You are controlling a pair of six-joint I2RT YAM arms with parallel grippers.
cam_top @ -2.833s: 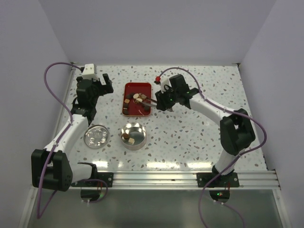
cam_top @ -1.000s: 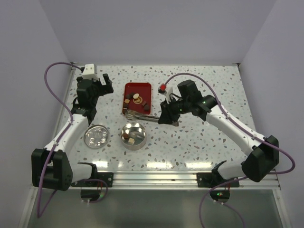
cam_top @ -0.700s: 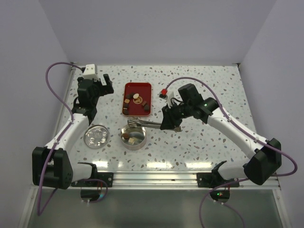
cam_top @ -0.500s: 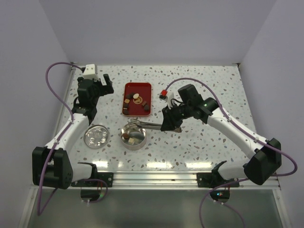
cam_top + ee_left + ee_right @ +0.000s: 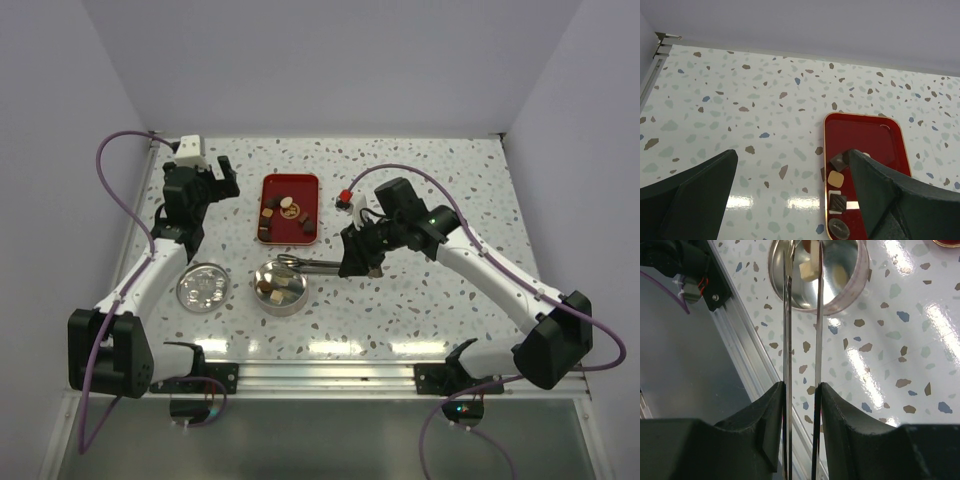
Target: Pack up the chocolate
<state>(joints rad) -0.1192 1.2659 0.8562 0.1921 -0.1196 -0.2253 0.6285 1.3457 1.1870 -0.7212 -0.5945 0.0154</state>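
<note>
The right pincer (image 5: 801, 390) is clamped on a pair of metal tweezers (image 5: 786, 330), its two fingers pressing the blades from either side. The blades run out side by side, a little apart, and their tips hang over the open silver tin (image 5: 852, 287). A cream piece (image 5: 809, 267) of chocolate sits at the tips. Whether it is pinched there or already lying on the tin floor cannot be told.

The step looks like a drop into the tin. Done well, the squeeze eases just enough to spread the blades without loosening the tweezers in the grip. The tips should stay inside the rim, then lift straight up before swinging away, so a blade does not catch the wall and drag the tin.

Just past the tin lies the red tray (image 5: 290, 185) with the remaining chocolate (image 5: 288, 210). The tin's lid (image 5: 202, 288) sits to its left. Bare tabletop (image 5: 400, 310) opens to the right, and the metal rail (image 5: 740, 355) is close on the near side. The left pincer (image 5: 792, 175) hangs wide open and empty beside the tray's far-left corner.
</note>
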